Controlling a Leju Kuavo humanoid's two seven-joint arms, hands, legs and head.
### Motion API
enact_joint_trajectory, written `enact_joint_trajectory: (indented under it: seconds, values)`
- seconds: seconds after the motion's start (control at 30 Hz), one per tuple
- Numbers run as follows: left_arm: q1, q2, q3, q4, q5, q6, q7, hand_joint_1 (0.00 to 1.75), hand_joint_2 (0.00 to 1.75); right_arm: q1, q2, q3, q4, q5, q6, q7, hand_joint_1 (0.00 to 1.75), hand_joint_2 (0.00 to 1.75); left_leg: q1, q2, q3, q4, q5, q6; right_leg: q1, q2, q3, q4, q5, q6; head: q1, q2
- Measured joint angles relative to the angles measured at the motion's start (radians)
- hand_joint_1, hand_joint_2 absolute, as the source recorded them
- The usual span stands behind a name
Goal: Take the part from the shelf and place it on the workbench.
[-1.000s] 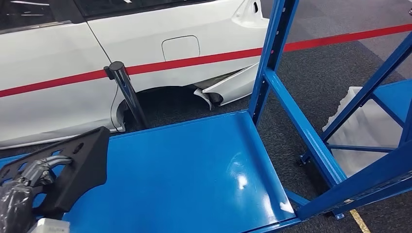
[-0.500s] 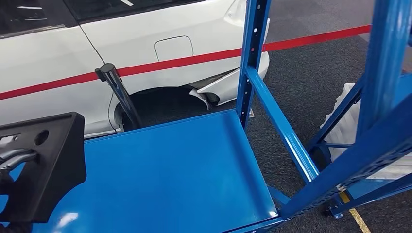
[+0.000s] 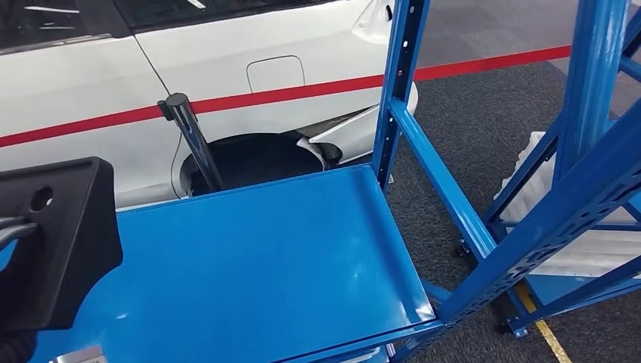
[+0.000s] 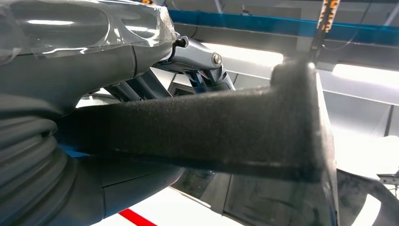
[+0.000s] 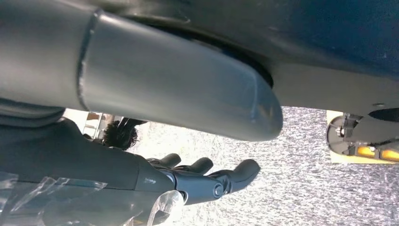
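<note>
The robot's left hand gripped a black, rough-textured part, its fingers curled over one face while the thick thumb pressed from the other side. In the head view the part, a flat panel with a round hole near its upper corner, was held up off the blue shelf, above that deck's near left end; one finger crossed the panel's face at the frame's edge. In the left wrist view the part ran outward from the palm and ended in a raised lip, with a strip of red line visible below it.

Beyond the held part, on the far side of the shelf, stood a white car body with a fuel-filler flap, behind a strung red barrier tape. A dark post leaned in front of its wheel arch. Blue perforated uprights framed the shelf's far end from the hand, and white ribbed packing lay past them on dark carpet.

The right hand was at the part too, its thumb lying against it and its other dark fingers spread and lightly bent over grey speckled floor.
</note>
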Motion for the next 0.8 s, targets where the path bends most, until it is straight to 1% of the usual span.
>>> enact_joint_trajectory:
  seconds: [0.03,0.1,0.13,0.17,0.2,0.23,0.27,0.3,0.33,0.37,0.4,0.43,0.47,0.5,0.53,0.6,0.63,0.67,0.7,0.73,0.77,0.8]
  values:
    - [-0.002,-0.001,0.000,0.000,0.000,-0.002,0.000,1.75,1.75,0.001,0.000,0.000,0.000,-0.001,0.000,0.000,0.00,0.00,0.003,0.001,-0.006,-0.005,0.009,0.005,0.000,0.000,-0.016,0.041,-0.037,0.004,0.002,0.000]
    - [-0.003,-0.005,-0.002,0.000,0.000,-0.006,0.000,1.75,1.75,0.001,0.000,0.000,0.001,-0.002,0.001,0.000,0.00,0.00,0.003,0.002,-0.022,-0.005,0.022,0.010,-0.001,0.000,-0.055,0.165,-0.122,0.012,0.006,0.000]
    - [-0.003,-0.007,-0.004,0.000,0.000,-0.008,0.000,1.75,1.75,0.002,0.000,0.000,0.001,-0.002,0.002,0.000,0.00,0.00,0.002,0.002,-0.030,-0.004,0.027,0.009,-0.002,0.000,-0.067,0.216,-0.145,0.014,0.007,0.000]
    - [-0.002,-0.009,-0.005,0.000,0.000,-0.008,0.000,1.75,1.75,0.001,0.000,0.000,0.001,-0.002,0.002,0.000,0.00,0.00,0.003,0.003,-0.038,-0.003,0.032,0.008,-0.003,0.000,-0.062,0.236,-0.148,0.016,0.007,0.000]
    - [-0.002,-0.011,-0.005,0.000,0.000,-0.008,0.000,1.75,1.75,0.001,0.000,0.000,0.001,-0.003,0.003,0.000,0.00,0.00,0.004,0.003,-0.044,-0.001,0.036,0.005,-0.004,0.000,-0.038,0.216,-0.133,0.018,0.007,0.000]
    - [-0.002,-0.012,-0.005,0.000,0.000,-0.008,0.000,1.75,1.75,0.001,0.000,0.000,0.001,-0.003,0.003,0.000,0.00,0.00,0.005,0.003,-0.049,0.002,0.039,0.003,-0.006,-0.001,0.005,0.159,-0.106,0.019,0.007,0.000]
    - [-0.002,-0.014,-0.005,0.000,0.000,-0.008,0.000,1.75,1.75,0.001,0.000,0.000,0.001,-0.003,0.003,0.000,0.00,0.00,0.006,0.003,-0.054,0.006,0.042,-0.001,-0.007,-0.002,0.056,0.082,-0.084,0.019,0.007,0.000]
    - [-0.002,-0.015,-0.005,0.000,0.001,-0.008,0.000,1.75,1.75,0.001,0.000,0.000,0.001,-0.004,0.003,0.000,0.00,0.00,0.006,0.003,-0.059,0.012,0.043,-0.004,-0.007,-0.002,0.098,0.014,-0.067,0.016,0.007,0.000]
    - [-0.002,-0.016,-0.005,0.000,0.001,-0.008,0.000,1.75,1.75,0.001,0.000,0.000,0.001,-0.004,0.003,0.000,0.00,0.00,0.005,0.003,-0.063,0.017,0.046,-0.009,-0.006,-0.003,0.123,-0.032,-0.058,0.011,0.007,0.000]
    - [-0.002,-0.017,-0.005,0.000,0.002,-0.008,0.000,1.75,1.75,0.000,0.000,0.000,0.001,-0.003,0.004,0.000,0.00,0.00,0.004,0.003,-0.067,0.021,0.049,-0.015,-0.004,-0.002,0.132,-0.054,-0.057,0.005,0.007,0.000]
    - [-0.002,-0.018,-0.005,0.000,0.003,-0.007,0.000,1.75,1.75,0.000,0.000,0.000,0.001,-0.003,0.004,0.000,0.00,0.00,0.003,0.003,-0.071,0.023,0.053,-0.021,-0.001,0.000,0.129,-0.056,-0.054,-0.002,0.006,0.000]
    - [-0.001,-0.018,-0.005,0.000,0.003,-0.007,0.000,1.75,1.75,0.000,0.001,0.000,0.001,-0.003,0.005,0.000,0.00,0.00,0.004,0.003,-0.074,0.025,0.056,-0.027,-0.002,0.000,0.123,-0.056,-0.050,-0.010,0.006,0.000]
    - [0.000,-0.018,-0.005,0.000,0.004,-0.006,0.000,1.75,1.75,0.000,0.002,0.000,0.002,-0.003,0.006,0.000,0.00,0.00,0.006,0.002,-0.079,0.031,0.050,-0.033,-0.003,0.000,0.118,-0.057,-0.045,-0.018,0.006,0.000]
    - [0.001,-0.018,-0.004,0.000,0.005,-0.006,0.000,1.75,1.75,0.000,0.002,0.000,0.002,-0.003,0.006,0.000,0.00,0.00,0.009,0.001,-0.088,0.051,0.028,-0.039,-0.005,-0.001,0.112,-0.058,-0.038,-0.026,0.005,0.000]
    - [0.001,-0.019,-0.004,0.000,0.006,-0.005,0.000,1.75,1.75,0.000,0.003,0.000,0.002,-0.003,0.007,0.000,0.00,0.00,0.011,0.001,-0.104,0.093,-0.008,-0.044,-0.007,-0.002,0.104,-0.059,-0.031,-0.034,0.004,0.000]
    - [0.003,-0.019,-0.004,0.000,0.010,-0.005,0.000,1.75,1.75,-0.001,0.003,0.000,0.002,-0.002,0.007,0.000,0.00,0.00,0.014,0.000,-0.147,0.228,-0.100,-0.055,-0.007,-0.003,0.085,-0.058,-0.016,-0.043,0.003,0.000]
    - [0.003,-0.019,-0.004,0.000,0.012,-0.005,0.000,1.75,1.75,-0.001,0.003,0.000,0.002,-0.002,0.008,0.000,0.00,0.00,0.015,0.000,-0.163,0.289,-0.128,-0.058,-0.007,-0.003,0.074,-0.058,-0.008,-0.045,0.002,0.000]
    - [0.004,-0.019,-0.004,0.000,0.013,-0.005,0.000,1.75,1.75,-0.001,0.004,0.000,0.002,-0.002,0.008,0.000,0.00,0.00,0.016,0.000,-0.164,0.320,-0.136,-0.060,-0.006,-0.003,0.065,-0.058,-0.001,-0.045,0.002,0.000]
    - [0.004,-0.019,-0.005,0.000,0.014,-0.007,0.000,1.75,1.75,-0.001,0.004,0.000,0.002,-0.002,0.009,0.000,0.00,0.00,0.017,0.000,-0.146,0.311,-0.122,-0.059,-0.005,-0.003,0.056,-0.057,0.006,-0.044,0.002,0.000]
    - [0.004,-0.020,-0.005,0.000,0.015,-0.008,0.000,1.75,1.75,0.000,0.004,0.000,0.002,-0.002,0.010,0.000,0.00,0.00,0.015,0.000,-0.110,0.263,-0.095,-0.055,-0.003,-0.002,0.049,-0.057,0.012,-0.043,0.002,0.000]
    - [0.003,-0.020,-0.005,0.000,0.015,-0.011,0.000,1.75,1.75,-0.001,0.005,0.000,0.002,-0.002,0.010,0.000,0.00,0.00,0.013,-0.002,-0.059,0.185,-0.066,-0.047,-0.002,-0.001,0.043,-0.057,0.018,-0.041,0.002,0.000]
    - [0.002,-0.020,-0.004,0.000,0.015,-0.013,0.000,1.75,1.75,-0.002,0.007,0.000,0.002,-0.002,0.011,0.000,0.00,0.00,0.008,-0.004,-0.007,0.101,-0.046,-0.036,0.001,-0.001,0.038,-0.057,0.024,-0.039,0.002,0.000]
